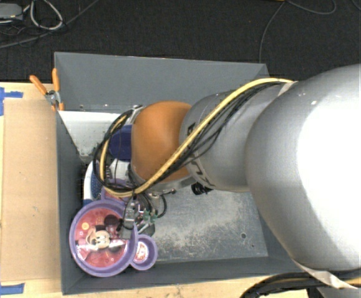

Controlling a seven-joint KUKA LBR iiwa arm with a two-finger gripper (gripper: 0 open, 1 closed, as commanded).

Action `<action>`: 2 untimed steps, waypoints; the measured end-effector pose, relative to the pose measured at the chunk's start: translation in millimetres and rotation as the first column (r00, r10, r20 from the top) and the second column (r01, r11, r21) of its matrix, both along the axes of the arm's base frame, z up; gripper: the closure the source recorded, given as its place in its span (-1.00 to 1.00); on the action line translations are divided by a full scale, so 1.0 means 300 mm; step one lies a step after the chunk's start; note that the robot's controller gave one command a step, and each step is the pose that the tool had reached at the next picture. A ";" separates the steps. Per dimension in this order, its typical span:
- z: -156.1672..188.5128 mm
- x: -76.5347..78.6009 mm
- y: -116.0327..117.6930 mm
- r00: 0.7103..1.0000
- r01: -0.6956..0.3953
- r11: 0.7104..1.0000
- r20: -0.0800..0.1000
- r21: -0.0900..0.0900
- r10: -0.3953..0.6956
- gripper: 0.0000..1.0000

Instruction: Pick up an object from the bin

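1. The grey bin (168, 73) stands in the middle of the view. The arm (292, 148) comes into it from the right side and covers a big part of it.
2. On the wrist of the arm sits a round orange cover (158, 138). A bundle of black and yellow cables (189, 144) runs along the arm and makes a loop at the left of this cover.
3. The gripper (130, 221) is low in the front left part of the bin, below the orange cover. It looks dark and small, with some thin wires around it.
4. The gripper is at the right edge of 1 round purple plate (90, 244). This plate lies flat in the front left corner of the bin. It has a pink middle with a picture of a cartoon mouse.
5. I cannot tell if the gripper is wide or narrow, because its end is dark and mixes with the plate under it. I also cannot tell if it touches the plate or holds anything.
6. Just beside the plate, at its lower right side, lies a smaller purple disc (145, 253) with a light middle. It touches or overlaps the rim of the plate.
7. Behind the plate, half hidden under the cables, there is a white and blue round thing (91, 182). What it is I cannot say.
8. The right part of the bin floor (217, 222) shows grey metal with pale dusty marks.
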State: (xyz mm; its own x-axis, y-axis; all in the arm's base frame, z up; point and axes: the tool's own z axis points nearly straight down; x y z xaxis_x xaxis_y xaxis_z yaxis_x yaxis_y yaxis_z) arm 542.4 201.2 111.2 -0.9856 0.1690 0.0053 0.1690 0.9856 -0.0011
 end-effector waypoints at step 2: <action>-0.013 -0.074 -0.053 0.999 -0.054 0.999 0.004 0.001 0.054 -1.00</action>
State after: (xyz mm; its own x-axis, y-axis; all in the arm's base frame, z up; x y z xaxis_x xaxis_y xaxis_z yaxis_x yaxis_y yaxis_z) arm 520.2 185.4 107.2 -0.9933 0.1156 0.0016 0.1156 0.9933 0.0007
